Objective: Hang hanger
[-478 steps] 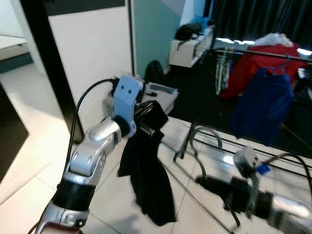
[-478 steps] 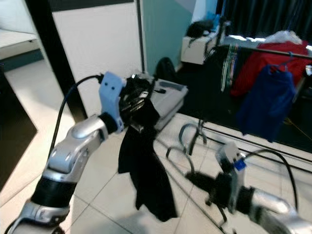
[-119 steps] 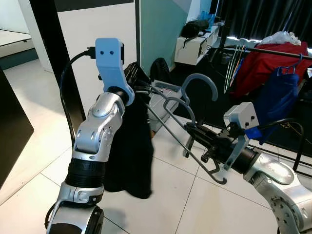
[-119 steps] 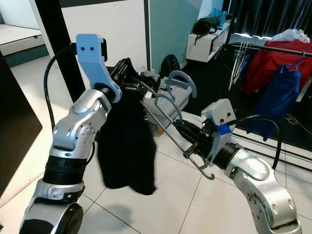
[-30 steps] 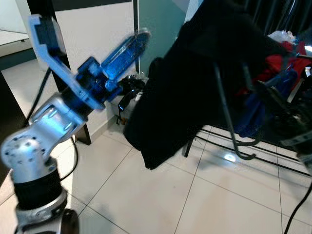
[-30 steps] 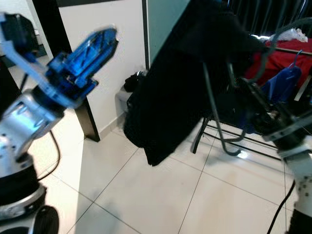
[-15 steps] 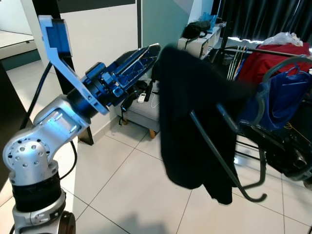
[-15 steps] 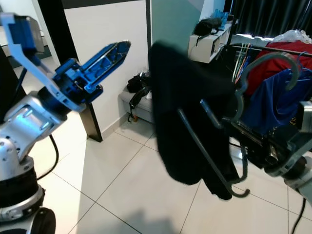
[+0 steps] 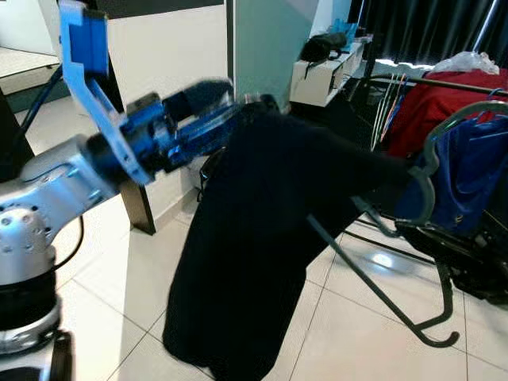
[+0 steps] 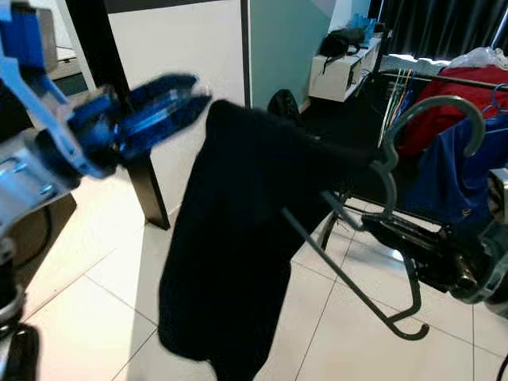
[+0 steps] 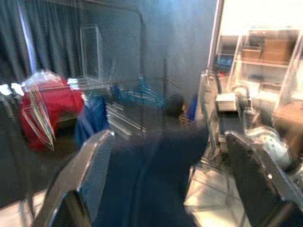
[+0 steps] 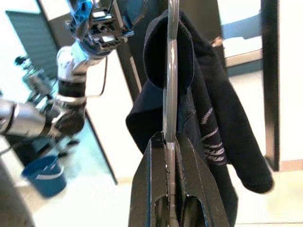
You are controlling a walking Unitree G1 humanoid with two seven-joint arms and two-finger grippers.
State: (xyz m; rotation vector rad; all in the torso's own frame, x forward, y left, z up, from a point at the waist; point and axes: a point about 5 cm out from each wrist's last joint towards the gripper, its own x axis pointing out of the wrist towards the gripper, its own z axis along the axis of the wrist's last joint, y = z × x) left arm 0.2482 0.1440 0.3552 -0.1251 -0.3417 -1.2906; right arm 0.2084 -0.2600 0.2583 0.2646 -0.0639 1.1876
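A grey plastic clothes hanger (image 10: 381,238) draped with a black garment (image 10: 238,262) is held up in the air before the robot, over a floor of pale tiles (image 9: 357,333). The hanger's curved hook (image 10: 444,119) points upward toward the robot's right, while the garment hangs from one of its arms. The hanger's shaft is clamped between the closed black fingers of the right gripper (image 12: 170,142), as is seen in the right wrist view. The left gripper (image 9: 208,111), blurred and blue-cased, is raised at the robot's left just beside the garment's upper edge; its two fingers (image 11: 94,170) are spread wide apart in the left wrist view, and nothing is held between them. Behind the hanger, a dark clothes rail (image 9: 452,82) is seen, on which a red garment (image 9: 452,107) and a blue garment (image 9: 468,182) hang. Farther back, a white low cabinet (image 9: 325,75) stands against a teal wall (image 9: 270,48).
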